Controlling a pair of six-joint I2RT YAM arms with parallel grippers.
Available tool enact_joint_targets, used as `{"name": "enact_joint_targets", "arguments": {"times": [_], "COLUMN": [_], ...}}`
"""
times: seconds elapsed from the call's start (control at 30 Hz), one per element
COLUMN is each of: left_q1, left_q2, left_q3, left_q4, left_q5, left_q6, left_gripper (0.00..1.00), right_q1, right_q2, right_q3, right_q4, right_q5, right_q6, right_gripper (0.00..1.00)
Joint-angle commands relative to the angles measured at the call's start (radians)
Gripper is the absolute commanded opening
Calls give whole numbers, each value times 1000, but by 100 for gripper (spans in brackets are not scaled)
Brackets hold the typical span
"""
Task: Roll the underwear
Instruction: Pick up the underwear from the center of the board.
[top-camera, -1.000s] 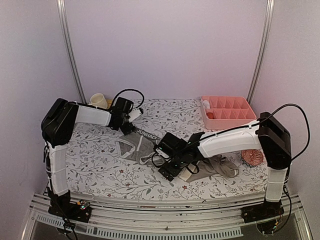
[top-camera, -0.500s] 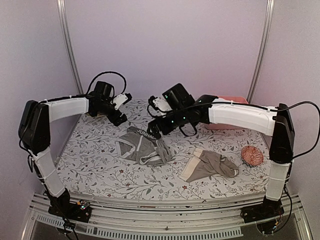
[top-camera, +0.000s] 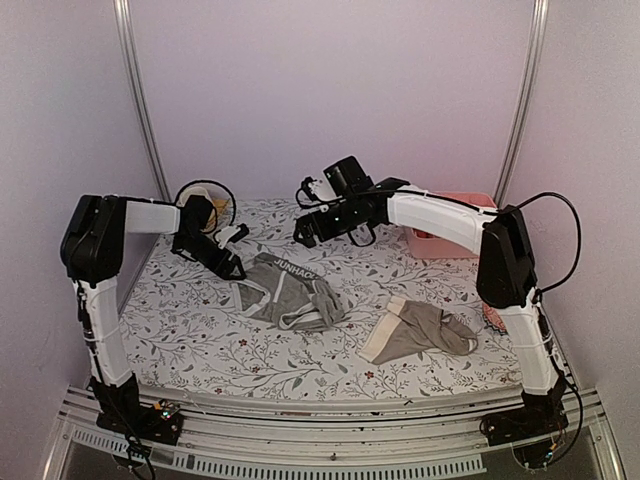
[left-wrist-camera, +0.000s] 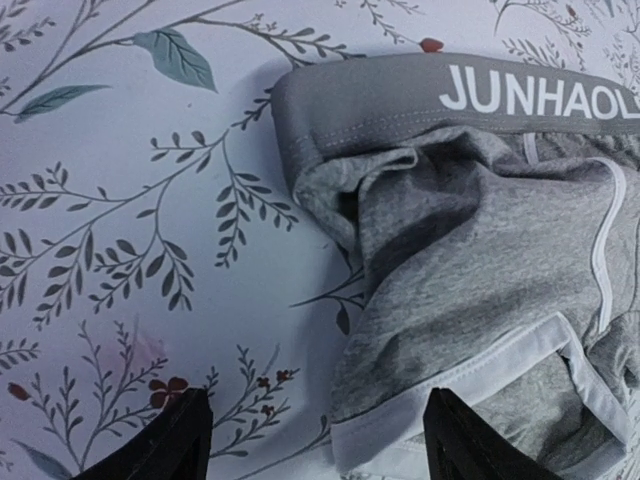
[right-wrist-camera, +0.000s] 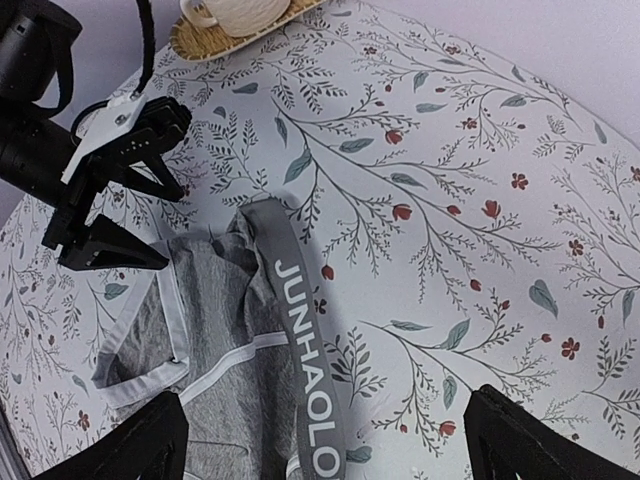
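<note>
Both arms have moved in the last half second. Left arm (top-camera: 150, 215) has dropped, bringing the left gripper (top-camera: 232, 256) low to the left edge of the grey briefs (top-camera: 287, 294). Right arm (top-camera: 440, 215) has drawn back to the far side, with the right gripper (top-camera: 308, 230) hovering beyond the waistband (right-wrist-camera: 305, 350). Grey briefs lie crumpled mid-way across the floral tablecloth (top-camera: 190, 330). Taupe briefs (top-camera: 420, 330) sit well apart at right front, nothing near them. Left jaws are spread and straddle the white-edged leg hem (left-wrist-camera: 450, 385), not yet pinching. Right jaws gape wide with nothing between them. I judge the cloth light and limp, so it will likely bunch and drag if pushed. The elastic waistband looks the firmest hold, and I'd take it near a corner to flatten before rolling. Pink organiser tray (top-camera: 445, 248) is mostly hidden behind the right arm. The waistband lettering runs off the left wrist view. I cannot tell whether either left finger touches fabric.
</note>
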Motion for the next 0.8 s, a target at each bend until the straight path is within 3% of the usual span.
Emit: {"name": "enact_joint_targets", "arguments": {"times": [0.0,0.17,0.4,0.53,0.57,0.67,0.77], "left_q1": [4,4,3,3,3,3,2], "left_q2": [29,38,29,20,19,9,-6], "left_q3": [41,23,-14,-34,-38,-44,-50], "left_q4": [-68,-74,-69,-66,-66,-72,-71], "left_q5": [108,118,106,97,89,64,46], "left_q6": [-39,-50,-63,-74,-76,-77,-80], "left_gripper": [73,60,20,12,13,46,59], "right_q1": [11,10,11,10,10,11,10], "right_q2": [3,-29,-44,-53,-56,-60,-61], "right_q3": [2,-44,-45,-44,-44,-44,-46], "right_q4": [-7,24,36,41,42,41,41], "right_q5": [0,13,21,39,43,58,60], "right_q6": [-11,-19,-37,-50,-54,-58,-60], "right_gripper": [99,99,99,99,99,99,99]}}
